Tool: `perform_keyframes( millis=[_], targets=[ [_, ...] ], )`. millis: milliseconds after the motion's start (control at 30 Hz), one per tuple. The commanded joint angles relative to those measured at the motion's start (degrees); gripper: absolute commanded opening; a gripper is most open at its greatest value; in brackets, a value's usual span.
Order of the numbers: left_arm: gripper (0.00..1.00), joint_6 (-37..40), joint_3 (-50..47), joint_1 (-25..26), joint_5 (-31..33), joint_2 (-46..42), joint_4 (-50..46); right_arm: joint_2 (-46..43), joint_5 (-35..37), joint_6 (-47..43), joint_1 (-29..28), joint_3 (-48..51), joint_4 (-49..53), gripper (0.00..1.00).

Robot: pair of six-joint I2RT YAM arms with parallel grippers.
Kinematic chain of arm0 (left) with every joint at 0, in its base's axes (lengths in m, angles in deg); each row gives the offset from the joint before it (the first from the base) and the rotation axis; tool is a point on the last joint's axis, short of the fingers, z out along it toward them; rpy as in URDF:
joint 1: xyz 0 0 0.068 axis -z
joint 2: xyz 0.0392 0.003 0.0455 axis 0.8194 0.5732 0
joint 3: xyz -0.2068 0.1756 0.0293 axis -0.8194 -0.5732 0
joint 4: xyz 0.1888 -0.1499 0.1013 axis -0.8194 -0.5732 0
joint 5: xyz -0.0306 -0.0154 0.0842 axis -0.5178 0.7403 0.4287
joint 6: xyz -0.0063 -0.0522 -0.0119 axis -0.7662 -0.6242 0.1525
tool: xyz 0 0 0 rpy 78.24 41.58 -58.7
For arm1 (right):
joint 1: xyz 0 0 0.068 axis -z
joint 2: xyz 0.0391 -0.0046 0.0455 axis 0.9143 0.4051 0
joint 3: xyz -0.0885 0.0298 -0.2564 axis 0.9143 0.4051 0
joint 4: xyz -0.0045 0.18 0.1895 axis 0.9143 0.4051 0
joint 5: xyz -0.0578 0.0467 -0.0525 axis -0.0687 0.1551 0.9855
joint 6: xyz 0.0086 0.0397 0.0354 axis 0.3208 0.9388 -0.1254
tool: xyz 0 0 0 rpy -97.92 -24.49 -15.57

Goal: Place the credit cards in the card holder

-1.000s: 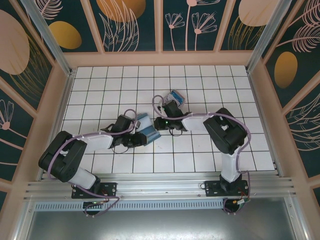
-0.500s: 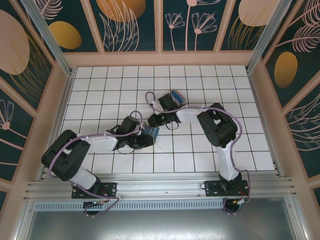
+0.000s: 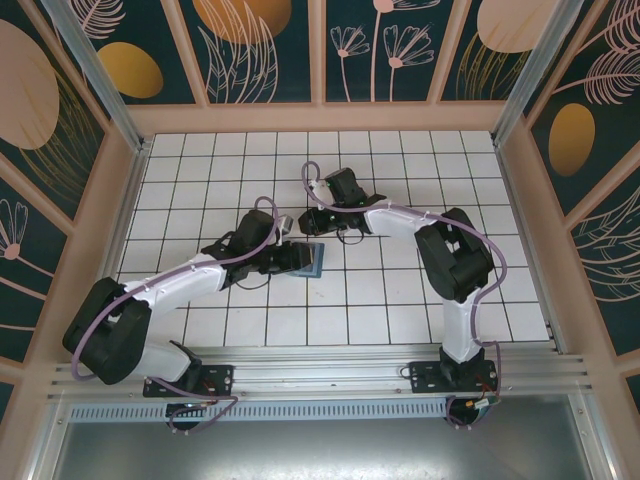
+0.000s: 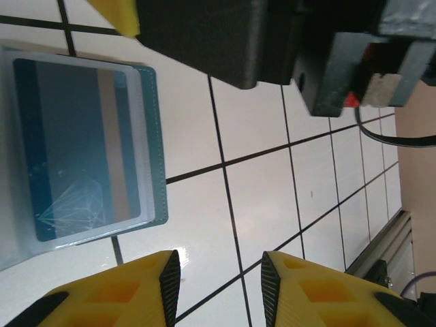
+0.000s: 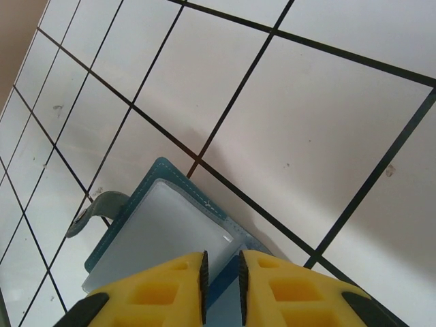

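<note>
The card holder [image 3: 311, 259] lies open and flat on the white tiles, teal with clear sleeves. In the left wrist view one sleeve of the card holder [image 4: 154, 136] holds a blue credit card [image 4: 75, 150] with a tan stripe. My left gripper [image 4: 220, 272] is open just to the right of it, with bare tile between the fingers. In the overhead view the left gripper [image 3: 296, 258] sits over the holder, near its right edge. My right gripper [image 5: 223, 262] hovers over the card holder [image 5: 146, 194], its jaws a narrow gap apart with the holder's blue fold showing through. The right gripper [image 3: 306, 234] is just behind the holder.
Wooden frame walls [image 3: 120, 200] close in the tiled floor on three sides. An aluminium rail [image 3: 320, 375] runs along the near edge by the arm bases. A grey strap [image 5: 102, 204] sticks out from the holder's far corner.
The holder, earlier tilted up at the left gripper, now lies flat and further right. The left arm has stretched forward. The right gripper has swung to the holder's far edge. Both jaws have widened.
</note>
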Motion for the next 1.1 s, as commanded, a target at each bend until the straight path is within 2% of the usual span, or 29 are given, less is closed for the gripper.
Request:
perform_keyframes(
  millis=[0, 200, 400, 533, 633, 733, 867, 1067],
  targets=[
    [0.40, 1.73, 1.10, -0.15, 2.79, -1.05, -3.33, -2.71, 0.61, -0.44, 0.23, 0.54, 0.00, 0.24],
    [0.40, 2.02, 2.50, -1.39, 4.13, -1.09, -3.31, -6.60, 1.37, 0.50, 1.49, 1.93, -0.68, 0.25],
    [0.40, 4.11, 8.72, -2.88, 4.92, 1.18, -4.26, -12.43, 5.03, -1.08, 3.70, 2.47, 1.01, 0.31],
    [0.42, 4.94, 12.70, -4.07, 4.59, 5.25, -2.25, -16.62, 10.52, -2.68, 7.09, 3.72, 2.23, 0.40],
    [0.45, 5.35, 17.76, -4.89, 4.43, 10.16, -0.26, -18.43, 14.97, -4.02, 10.20, 4.92, 2.74, 0.52],
    [0.49, 6.22, 23.01, -5.67, 3.91, 15.92, 0.20, -17.34, 16.28, -5.76, 13.10, 4.52, 4.95, 0.60],
    [0.49, 8.55, 30.38, -7.08, 2.99, 23.76, -1.07, -15.14, 20.93, -8.17, 13.92, 4.71, 6.92, 0.61],
    [0.50, 11.03, 38.72, -10.53, 1.31, 31.79, -2.57, -10.25, 18.29, -9.45, 15.05, 3.50, 8.79, 0.64]
  ],
)
